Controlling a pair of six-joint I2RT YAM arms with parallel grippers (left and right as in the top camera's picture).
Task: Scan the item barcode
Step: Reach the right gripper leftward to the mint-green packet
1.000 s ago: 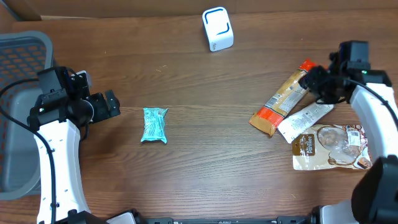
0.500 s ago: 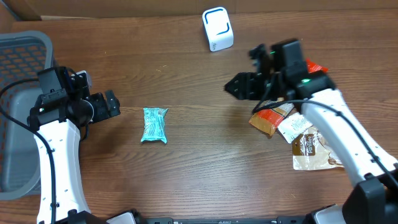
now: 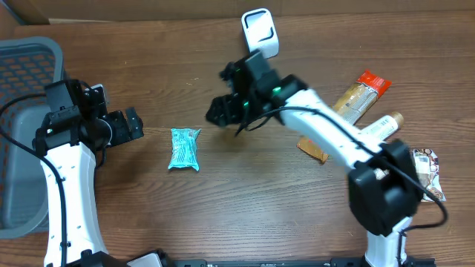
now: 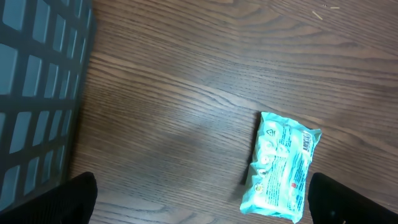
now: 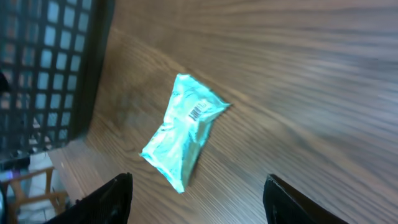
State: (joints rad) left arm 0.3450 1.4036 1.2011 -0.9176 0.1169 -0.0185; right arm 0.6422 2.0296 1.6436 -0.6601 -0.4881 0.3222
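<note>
Overhead: teal packet [image 3: 184,149] lies flat on the desk [image 3: 245,215], between the two hands and touching neither. Left hand [image 3: 133,124] sits left of the packet, fingers spread wide, empty. Right hand [image 3: 219,113] hovers near the packet's upper right, fingers apart, nothing between them. Right wrist view: barcode [image 5: 198,112] faces up. White scanner [image 3: 260,33] stands at the far edge, well apart from the packet.
</note>
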